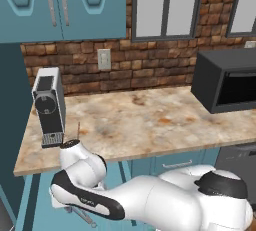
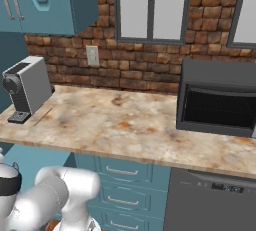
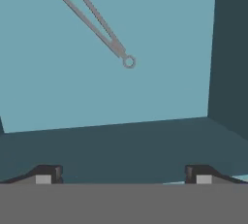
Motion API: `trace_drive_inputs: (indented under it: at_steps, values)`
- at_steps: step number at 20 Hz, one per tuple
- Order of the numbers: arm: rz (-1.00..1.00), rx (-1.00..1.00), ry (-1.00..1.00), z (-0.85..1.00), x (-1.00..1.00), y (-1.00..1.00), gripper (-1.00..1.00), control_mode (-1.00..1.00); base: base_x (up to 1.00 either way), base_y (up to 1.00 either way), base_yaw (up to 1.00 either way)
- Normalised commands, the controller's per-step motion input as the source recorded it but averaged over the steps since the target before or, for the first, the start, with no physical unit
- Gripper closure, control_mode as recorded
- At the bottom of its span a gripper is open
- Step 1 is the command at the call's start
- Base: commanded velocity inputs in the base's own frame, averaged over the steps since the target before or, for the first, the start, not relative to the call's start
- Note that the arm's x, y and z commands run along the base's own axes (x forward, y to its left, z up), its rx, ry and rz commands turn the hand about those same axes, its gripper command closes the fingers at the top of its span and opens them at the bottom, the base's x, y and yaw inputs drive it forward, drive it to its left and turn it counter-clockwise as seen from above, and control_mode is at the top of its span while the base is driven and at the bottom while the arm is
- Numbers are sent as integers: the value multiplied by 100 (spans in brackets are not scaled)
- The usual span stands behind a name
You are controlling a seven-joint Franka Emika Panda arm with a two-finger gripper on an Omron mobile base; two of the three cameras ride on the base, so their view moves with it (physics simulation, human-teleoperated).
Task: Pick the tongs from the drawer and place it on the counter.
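The hand view looks down into the teal-blue drawer (image 3: 160,87) with its plain flat bottom and darker side walls. The slim grey tongs (image 3: 92,17) lie on that bottom at the upper left, their joined end with a small ring pointing toward the middle. My gripper (image 3: 123,174) is open, its two dark fingertips (image 3: 48,173) spread wide with nothing between them, above the drawer and short of the tongs. In the left base view my arm bends down below the edge of the beige marbled counter (image 1: 150,120), and a grey bit of the tongs (image 1: 86,217) peeks out under it.
A grey coffee machine (image 1: 49,106) stands at the counter's left end with a thin brown stick (image 1: 78,128) beside it. A black microwave (image 1: 227,80) takes the right end. Narrow teal drawers (image 2: 122,172) and a dark dishwasher (image 2: 215,200) sit under the counter.
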Motion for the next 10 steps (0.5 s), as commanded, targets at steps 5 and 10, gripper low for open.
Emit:
trace_drive_inputs:
  at_steps: [5, 10]
  values:
    - [0, -9, 0, -14, 78, 57, -100, -100, 0, 0, 0]
    - [7, -14, 0, -39, 60, 17, -100, -100, 0, 0, 0]
